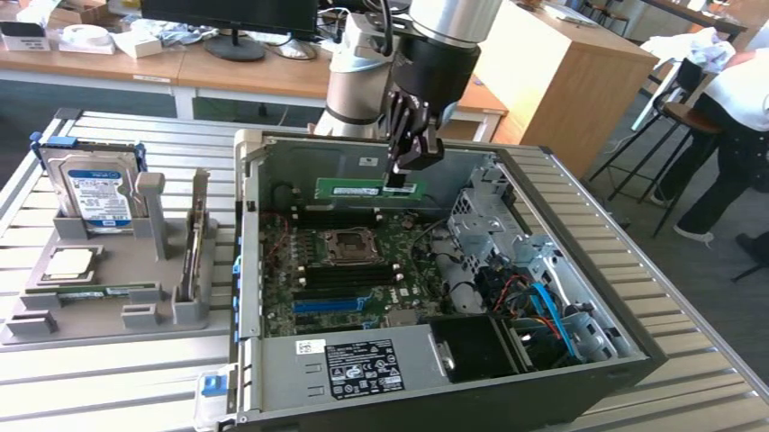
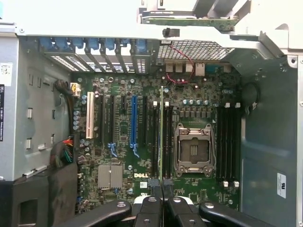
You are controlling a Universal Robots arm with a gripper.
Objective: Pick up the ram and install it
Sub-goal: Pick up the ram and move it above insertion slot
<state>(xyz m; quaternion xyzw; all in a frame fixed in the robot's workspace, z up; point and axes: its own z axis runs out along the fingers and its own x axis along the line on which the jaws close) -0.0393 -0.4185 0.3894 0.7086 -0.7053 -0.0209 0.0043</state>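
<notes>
Matt green circuit-board ram (image 1: 355, 188); dull grey sheet-metal case (image 1: 330, 159); ribbed bare-metal table (image 1: 694, 301); smooth black hand (image 2: 162, 191)

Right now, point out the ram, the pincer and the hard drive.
ram (image 1: 355, 189), exterior view, the green board's visible face.
pincer (image 1: 405, 173), exterior view, midway between the fingertips.
hard drive (image 1: 99, 193), exterior view, its blue label.

ram (image 1: 355, 189) in gripper (image 1: 401, 180) over mobo (image 1: 348, 270) inside case (image 1: 360, 364) | HDD (image 1: 99, 193) on rack (image 1: 108, 306), exterior view's left of case
</notes>
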